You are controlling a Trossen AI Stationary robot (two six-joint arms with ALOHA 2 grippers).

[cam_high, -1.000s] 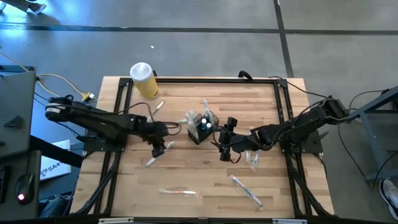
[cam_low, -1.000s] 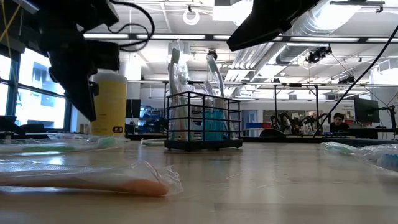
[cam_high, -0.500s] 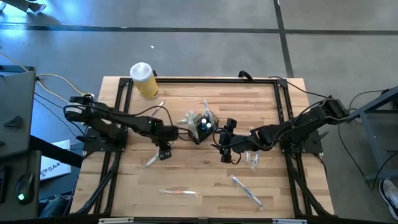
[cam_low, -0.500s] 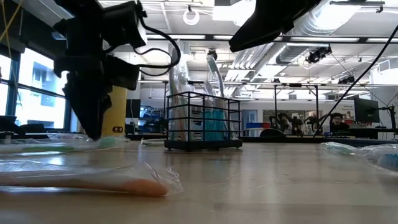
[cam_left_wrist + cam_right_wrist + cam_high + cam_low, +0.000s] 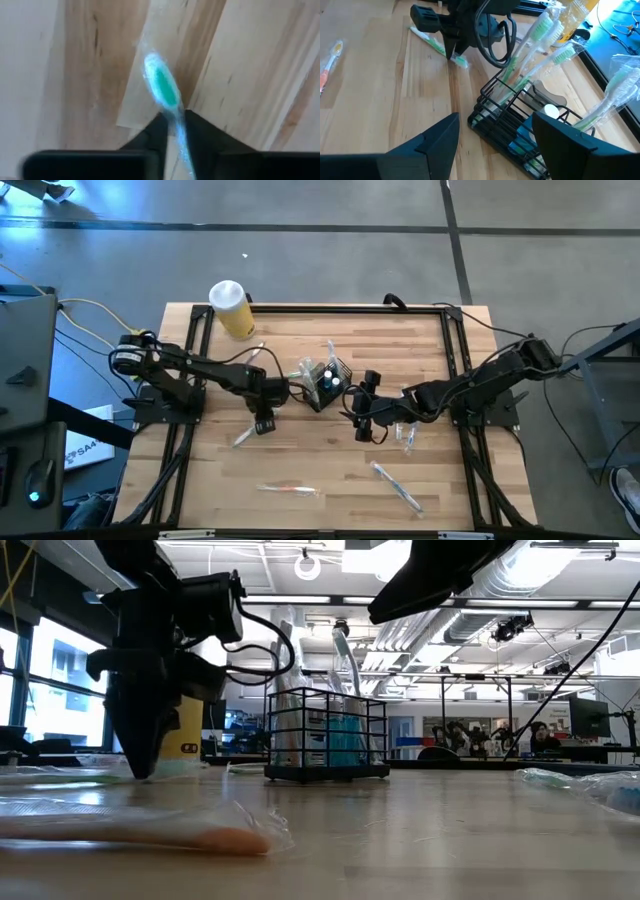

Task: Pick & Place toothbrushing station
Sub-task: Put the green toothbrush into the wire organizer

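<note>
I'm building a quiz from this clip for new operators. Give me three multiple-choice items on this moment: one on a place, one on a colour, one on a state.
1. Where is the yellow jar?
A. far-left table corner
B. inside the caddy
C. near-right corner

2. What colour is the wrapped toothbrush head between the left gripper fingers?
A. orange
B. green
C. black

3. How does the right gripper stand?
A. shut on the caddy
B. open, empty
C. holding a jar

Answers: 1 A, the high view shows it there. 2 B, the left wrist view. 3 B, fingers apart before the caddy.

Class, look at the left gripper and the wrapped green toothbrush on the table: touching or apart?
Touching. The left wrist view shows the left gripper with its jaws closed on the green toothbrush, the handle pinched between them.
</note>
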